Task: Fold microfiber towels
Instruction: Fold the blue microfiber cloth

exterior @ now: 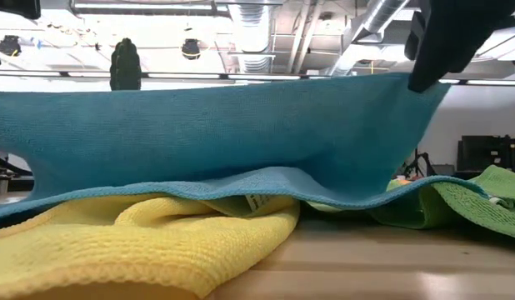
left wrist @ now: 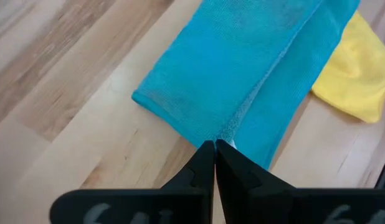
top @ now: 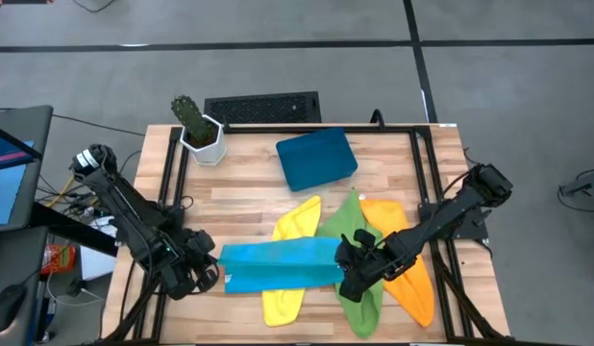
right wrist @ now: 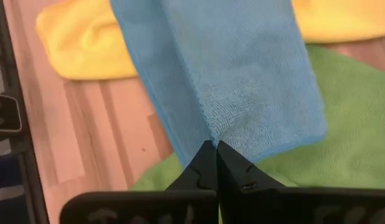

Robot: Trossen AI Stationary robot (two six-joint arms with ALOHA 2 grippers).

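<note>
- Blue towel point(top: 278, 264): stretched between the two tools over the front of the desk, folded lengthwise, with one layer hanging lower than the other; it lies in front of the dark-blue tray point(top: 316, 159).
- Left tool point(left wrist: 214, 149): fingers pressed together on the blue towel's end farthest from the green towel point(top: 359, 274). Right tool point(right wrist: 212, 149): likewise clamped on the opposite end, above the green towel.
- Risk: each pinch takes only the hem, so a strong pull apart would likely free one end and spoil the fold.
- Risk: the hanging layer brushes the yellow towel point(top: 292, 255) beneath; a low drag could carry that cloth along or bunch it.
- Orange towel point(top: 403, 259): beside the green one, beyond the right tool.
- Desk point(top: 249, 183): pale wood planks in a black frame; potted cactus point(top: 196, 125) to the left of the tray.
- Room: grey floor, exposed ceiling ducts point(exterior: 382, 21) and lamps.
</note>
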